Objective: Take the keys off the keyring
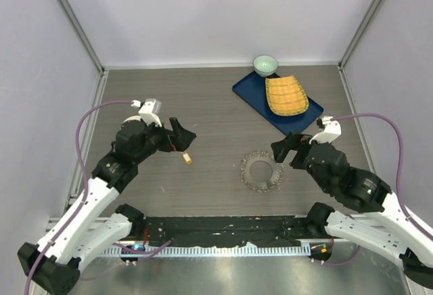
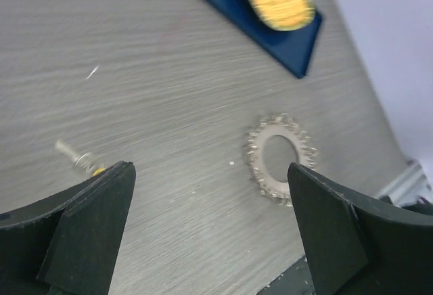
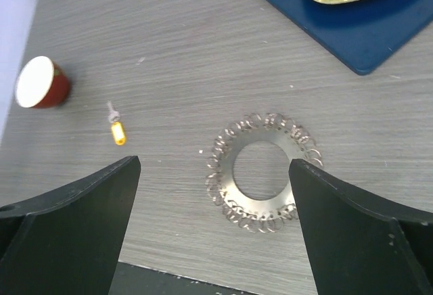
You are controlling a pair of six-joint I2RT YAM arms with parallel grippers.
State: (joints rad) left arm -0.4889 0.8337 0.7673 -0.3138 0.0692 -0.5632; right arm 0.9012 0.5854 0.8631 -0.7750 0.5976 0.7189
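The grey table (image 1: pixel 203 99) carries a blue tray (image 1: pixel 254 92) at the far right, with a yellow woven dish (image 1: pixel 286 95) on it. Both tools gape wide and hold nothing. The left gripper (image 1: pixel 183 136) hangs above a small yellow-tagged piece (image 1: pixel 186 159). The right gripper (image 1: pixel 287 150) is just beside the keyring (image 1: pixel 261 171), which lies flat between the arms, uncovered and fringed with small wire loops (image 3: pixel 226 139). A green bowl (image 1: pixel 265 64) at the tray's far corner shows only from the top. A red bowl (image 3: pixel 42 82) shows clearly only from the right wrist.
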